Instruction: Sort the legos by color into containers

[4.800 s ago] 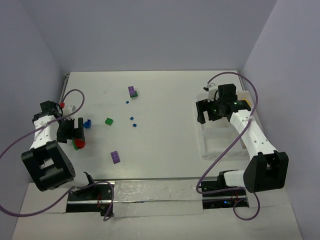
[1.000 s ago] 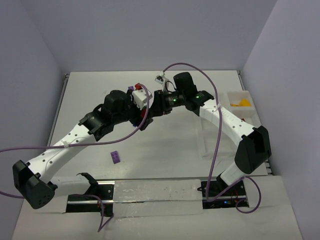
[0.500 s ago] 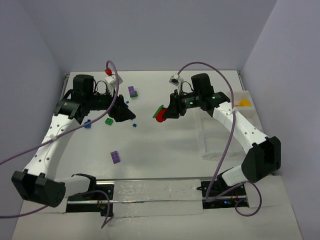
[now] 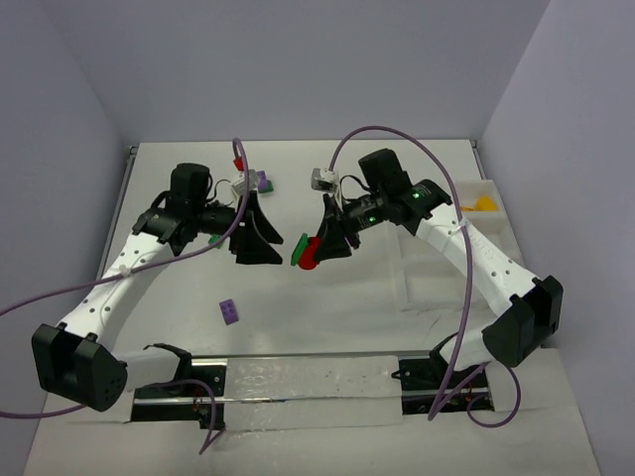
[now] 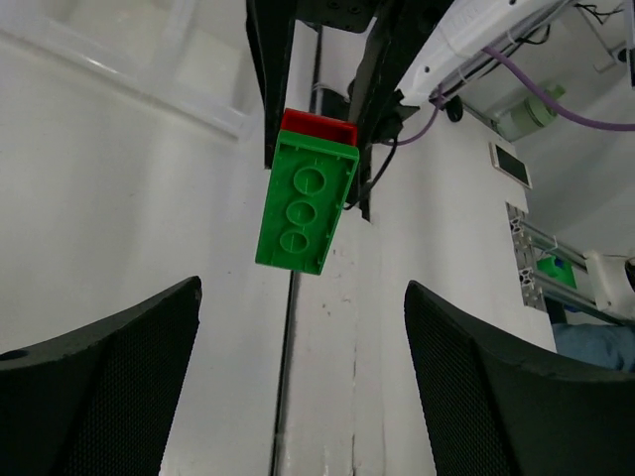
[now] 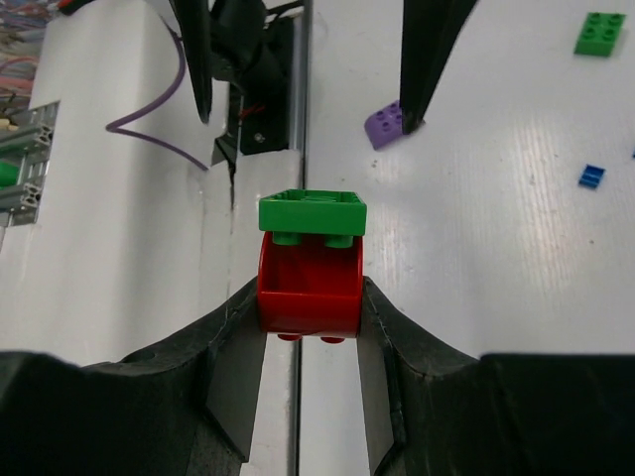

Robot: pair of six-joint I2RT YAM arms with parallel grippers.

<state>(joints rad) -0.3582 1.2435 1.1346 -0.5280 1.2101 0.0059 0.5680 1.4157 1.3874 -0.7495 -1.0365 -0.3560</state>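
Note:
My right gripper (image 4: 319,248) is shut on a red lego (image 6: 308,283) with a green lego (image 6: 312,213) stuck to its far end, and it holds the pair in the air over the middle of the table. The left gripper (image 4: 260,238) faces that pair from the left with its jaws open. The green lego (image 5: 303,203) hangs ahead of them, not between them. Loose on the table lie a purple lego (image 4: 229,310), a purple-and-green pair (image 4: 263,181), a green lego (image 6: 599,35) and a tiny blue one (image 6: 591,177). The white tray of containers (image 4: 407,288) sits at the right.
A yellow-orange piece (image 4: 481,205) lies in a far-right compartment of the tray. Purple cables loop over both arms. A metal rail (image 4: 298,382) runs along the near edge between the arm bases.
The left arm has swung back toward the middle to face the right gripper. The right gripper has shifted slightly left with the red-and-green pair still in it.

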